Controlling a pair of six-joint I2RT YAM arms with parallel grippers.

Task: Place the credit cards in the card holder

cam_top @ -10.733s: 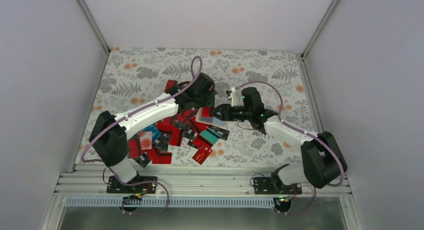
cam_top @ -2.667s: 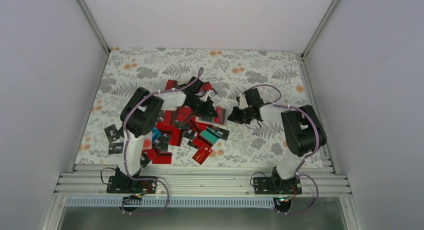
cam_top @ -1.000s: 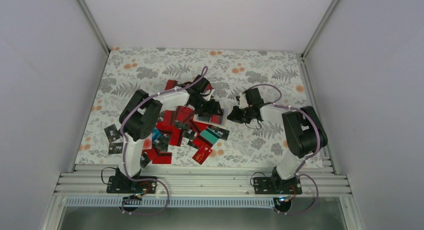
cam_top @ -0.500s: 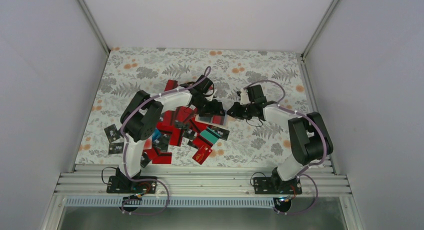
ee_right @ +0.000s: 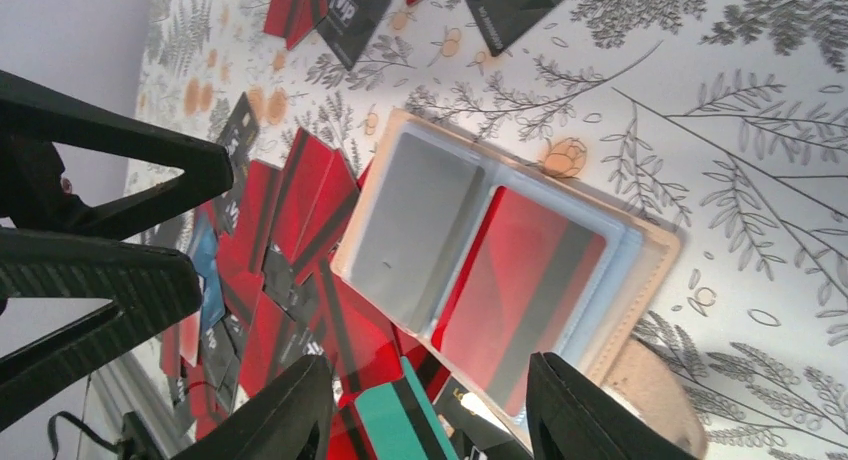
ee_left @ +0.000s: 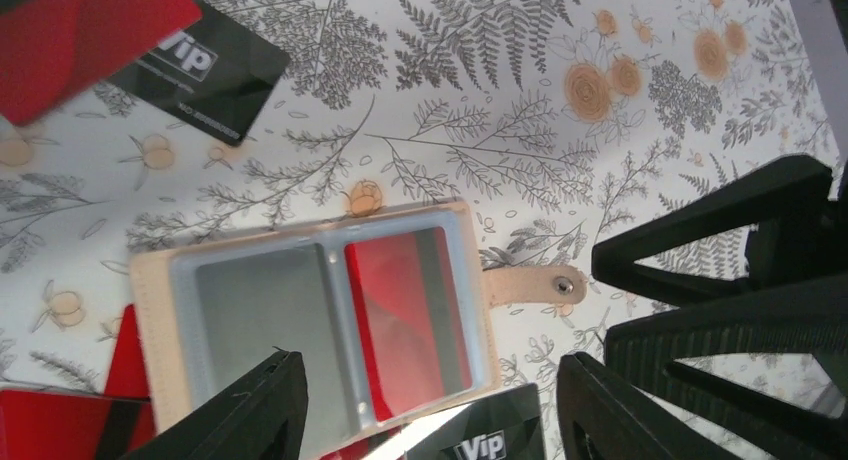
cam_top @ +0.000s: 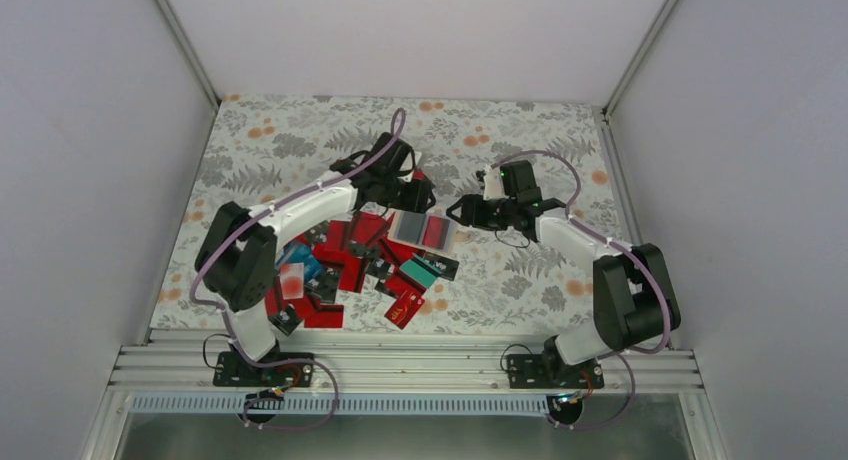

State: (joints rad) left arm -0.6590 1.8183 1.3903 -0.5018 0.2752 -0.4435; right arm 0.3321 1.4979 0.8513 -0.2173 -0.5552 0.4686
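Card holder [ee_left: 315, 315]: lies open under left gripper [ee_left: 430, 370] and right gripper [ee_right: 428, 370], both spread, gripping nothing; holds one red card [ee_left: 400, 310]; loose credit cards [ee_right: 290, 230] beside, not yet loaded.

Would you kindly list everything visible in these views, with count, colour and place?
card holder: one, tan, lying open at the right edge of the pile, clear sleeves up.
red card: one, inside one sleeve; the other sleeve looks grey.
cards: many, mostly red, some black, a few teal or blue, piled left of centre.
cloth: one, white with grey ferns and orange flowers, covering the table.
rail: silver, along the near edge.
walls: white, on three sides.
left arm, right arm: white and black, reaching to the centre.
left end effector: black, open, above the holder.
right end effector: black, open, empty, facing the holder.
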